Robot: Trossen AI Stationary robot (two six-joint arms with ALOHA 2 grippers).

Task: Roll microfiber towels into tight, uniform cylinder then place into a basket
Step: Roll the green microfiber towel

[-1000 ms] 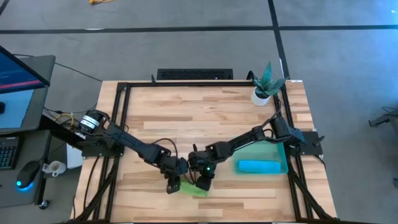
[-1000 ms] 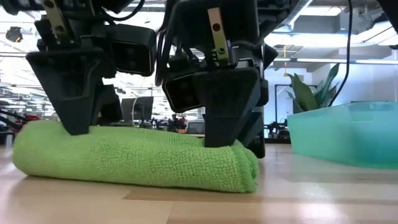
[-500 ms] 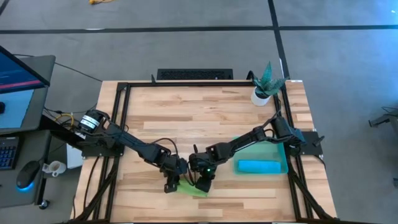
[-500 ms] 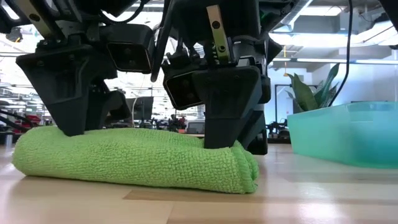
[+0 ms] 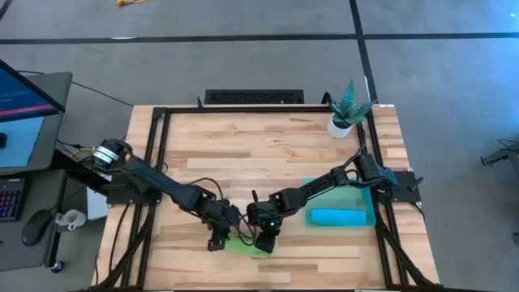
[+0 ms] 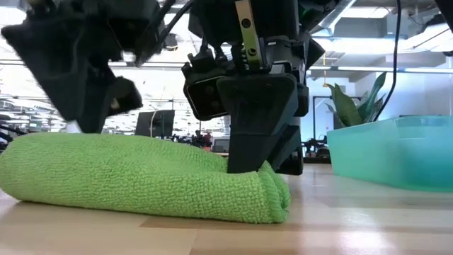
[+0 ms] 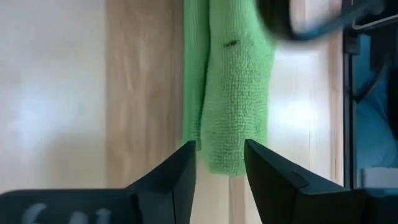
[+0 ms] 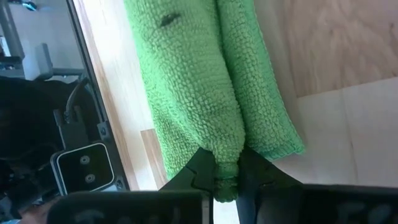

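The lime green towel (image 6: 141,177), rolled into a thick log, lies along the table's near edge (image 5: 246,244). My left gripper (image 7: 217,149) hovers open just above its left end (image 5: 216,242). In the left wrist view its fingertips stand on either side of that end, with gaps showing. My right gripper (image 5: 263,240) is shut on the roll's right end. The sky blue towel (image 5: 336,217) lies rolled inside the teal basket (image 5: 371,203) at the right. My right gripper pinches a bunched bit of the green roll's right end (image 8: 227,177) between its two fingers. The fingers (image 6: 244,152) come from above, pointing down, and dent the roll's top. The roll lies full length on the table.
A white pot with a green plant (image 5: 341,122) stands at the far right corner. Bare wood stretches across the table's middle and far side. The roll lies close to the table's near edge (image 5: 243,272). The basket wall (image 6: 396,152) stands just right of the roll.
My left gripper has opened and let go of the green roll's left end, then risen a little. That freed end has slumped wider. My right gripper has stayed shut on the right end.
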